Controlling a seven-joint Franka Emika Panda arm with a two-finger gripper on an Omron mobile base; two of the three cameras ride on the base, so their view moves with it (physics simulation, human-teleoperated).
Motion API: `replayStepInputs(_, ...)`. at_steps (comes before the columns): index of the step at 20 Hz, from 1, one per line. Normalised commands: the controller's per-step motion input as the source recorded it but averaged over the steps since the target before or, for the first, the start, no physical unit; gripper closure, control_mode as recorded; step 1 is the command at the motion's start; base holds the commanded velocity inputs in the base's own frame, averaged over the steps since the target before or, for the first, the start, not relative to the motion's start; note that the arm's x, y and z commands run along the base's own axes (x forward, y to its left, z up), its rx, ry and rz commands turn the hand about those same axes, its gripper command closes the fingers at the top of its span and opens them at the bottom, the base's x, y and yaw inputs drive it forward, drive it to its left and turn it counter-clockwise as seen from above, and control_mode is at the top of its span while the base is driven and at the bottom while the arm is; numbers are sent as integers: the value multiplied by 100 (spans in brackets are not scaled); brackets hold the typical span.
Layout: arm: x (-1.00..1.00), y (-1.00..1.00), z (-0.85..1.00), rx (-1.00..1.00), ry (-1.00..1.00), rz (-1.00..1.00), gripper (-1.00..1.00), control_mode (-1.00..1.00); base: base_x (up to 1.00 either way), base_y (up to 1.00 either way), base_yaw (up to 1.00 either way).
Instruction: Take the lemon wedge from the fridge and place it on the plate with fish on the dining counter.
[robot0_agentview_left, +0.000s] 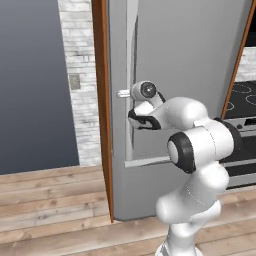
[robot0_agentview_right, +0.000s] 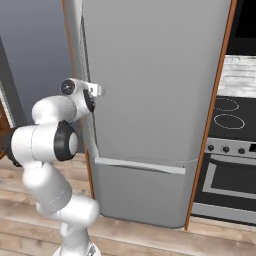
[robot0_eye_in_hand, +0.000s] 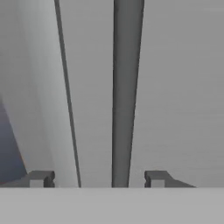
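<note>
End effector (robot0_eye_in_hand: 98, 177) straddles the fridge (robot0_agentview_left: 190, 65) handle (robot0_eye_in_hand: 127, 87), fingers apart, door shut

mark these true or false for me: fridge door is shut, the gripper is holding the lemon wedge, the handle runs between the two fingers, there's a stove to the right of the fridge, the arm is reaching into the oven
1. The fridge door is shut. True.
2. The gripper holds the lemon wedge. False: nothing is in it; its fingers stand apart on either side of the fridge handle.
3. The handle runs between the two fingers. True, as the hand view shows.
4. A stove stands to the right of the fridge. True.
5. The arm reaches into the oven. False: it reaches to the fridge's handle at the door's left edge.
</note>
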Motion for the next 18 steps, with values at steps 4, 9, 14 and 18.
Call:
replayStepInputs(4,-100,-100,0,10,-16,-22,100,-100,0,0,0)
replayStepInputs(9,-100,-100,2,12,-13,-23,100,-100,0,0,0)
replayStepInputs(14,-100,-98,36,19,-8,-27,-100,-100,0,0,0)
replayStepInputs(18,-100,-41,100,19,-3,-40,-100,-100,0,0,0)
